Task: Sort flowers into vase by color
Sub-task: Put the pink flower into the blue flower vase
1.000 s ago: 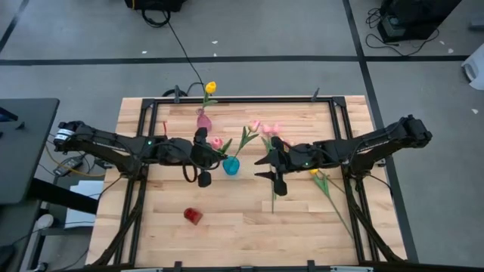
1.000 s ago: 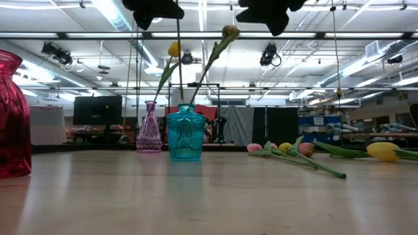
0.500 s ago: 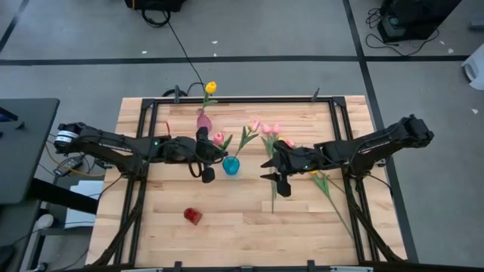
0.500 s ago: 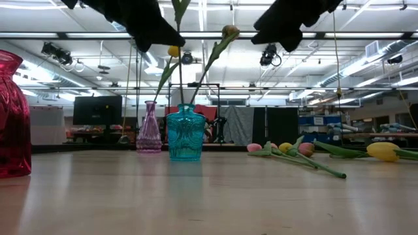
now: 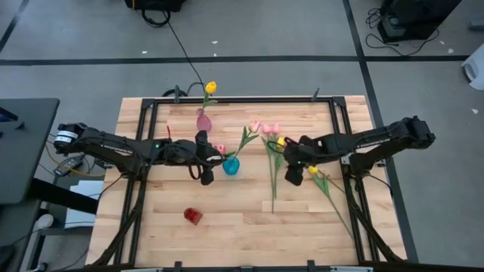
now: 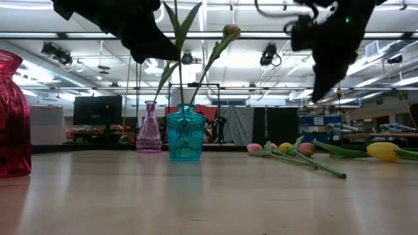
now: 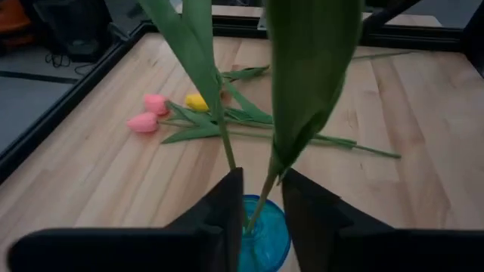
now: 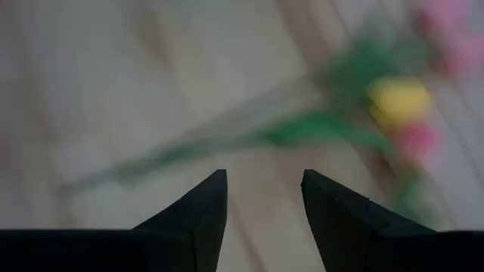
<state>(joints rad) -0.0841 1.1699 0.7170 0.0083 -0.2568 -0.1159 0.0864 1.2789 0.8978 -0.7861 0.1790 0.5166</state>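
My left gripper (image 5: 214, 157) is over the teal vase (image 5: 231, 165), opening around a pink tulip whose head (image 5: 219, 148) shows beside it. A second tulip (image 6: 229, 31) stands in the same vase (image 6: 185, 134). A yellow tulip (image 5: 210, 88) stands in the purple vase (image 5: 203, 119). Several pink and yellow tulips (image 5: 274, 134) lie on the table right of the teal vase. My right gripper (image 5: 292, 174) is open and hovers above them, touching nothing; its wrist view shows them blurred below the fingers (image 8: 263, 204). My left gripper (image 7: 262, 200) has the pink tulip's green stem (image 7: 266, 187) between its two parting fingers, coming level from the table's left, across the stem. The tulip stands nearly upright, its lower end going down into the teal vase's mouth (image 7: 257, 227). Its leaves (image 7: 310, 68) rise past the fingers.
A red vase (image 5: 193, 216) stands near the table's near-left part, large at the low view's left edge (image 6: 13, 114). Long stems (image 5: 273, 185) and another yellow tulip (image 5: 312, 171) stretch toward the near right. A black frame (image 5: 249, 98) borders the table.
My left gripper has come down over the teal vase, lowering the pink tulip so its leaves now show above the vase in the low view. My right gripper has moved toward the table's right edge, over the lying tulips, and has turned.
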